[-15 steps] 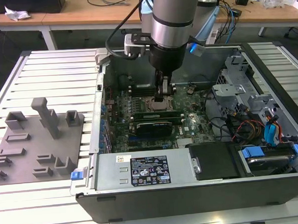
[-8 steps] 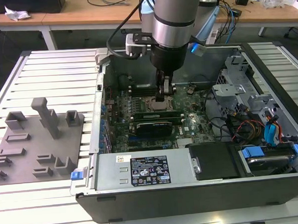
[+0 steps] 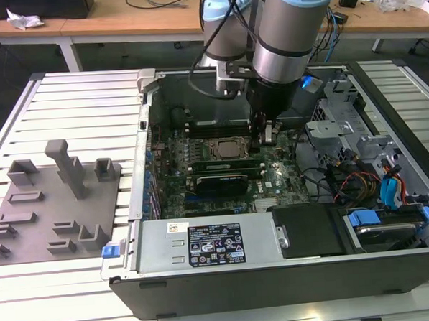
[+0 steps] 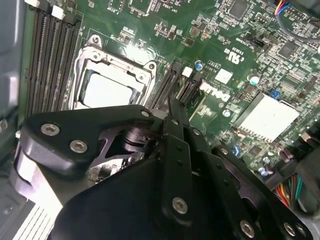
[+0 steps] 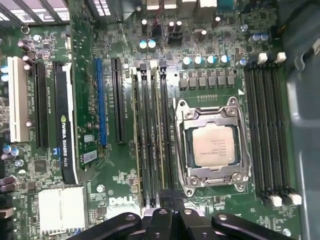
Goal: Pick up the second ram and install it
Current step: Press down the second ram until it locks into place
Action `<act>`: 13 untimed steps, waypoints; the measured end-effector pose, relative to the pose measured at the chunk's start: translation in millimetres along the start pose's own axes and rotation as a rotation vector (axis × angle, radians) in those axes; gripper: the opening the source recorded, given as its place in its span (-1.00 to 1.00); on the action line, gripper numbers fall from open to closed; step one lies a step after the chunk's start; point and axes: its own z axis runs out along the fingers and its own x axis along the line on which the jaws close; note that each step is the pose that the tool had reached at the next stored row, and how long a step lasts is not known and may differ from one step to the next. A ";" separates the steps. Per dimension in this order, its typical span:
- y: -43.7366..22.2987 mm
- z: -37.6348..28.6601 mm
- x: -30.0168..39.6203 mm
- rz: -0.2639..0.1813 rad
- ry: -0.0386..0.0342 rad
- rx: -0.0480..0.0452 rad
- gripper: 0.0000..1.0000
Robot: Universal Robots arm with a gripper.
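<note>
Green board edge: the ram (image 5: 160, 140) stands on its long side in a slot just beside the processor (image 5: 212, 145); in the exterior view it is the thin green strip (image 3: 225, 162) between the processor and the black card (image 3: 216, 182). The gripper (image 5: 172, 217) sits low over one end of this slot group, its jaws drawn together. They do not pinch the ram's top edge; whether they bear on it cannot be told.

Step in hand, as judged: seating the ram. Done well, the push goes straight down along the slot line with the stick kept upright, so the end latch (image 4: 187, 71) can close. A tilted push would probably jam one end.

Surroundings: a second green edge (image 5: 137, 135) stands in a neighbouring slot, close enough to be caught by the gripper (image 4: 172, 112). Four empty slots (image 5: 267, 130) lie on the processor's far side. Loose cables (image 3: 345, 179) and the drive cage (image 3: 341, 103) lie well apart from the gripper (image 3: 266, 136). A grey holder (image 3: 51, 205) rests outside the case.
</note>
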 end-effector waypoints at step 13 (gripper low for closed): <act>16.4 9.5 3.8 -0.002 -0.0024 0.0175 -0.79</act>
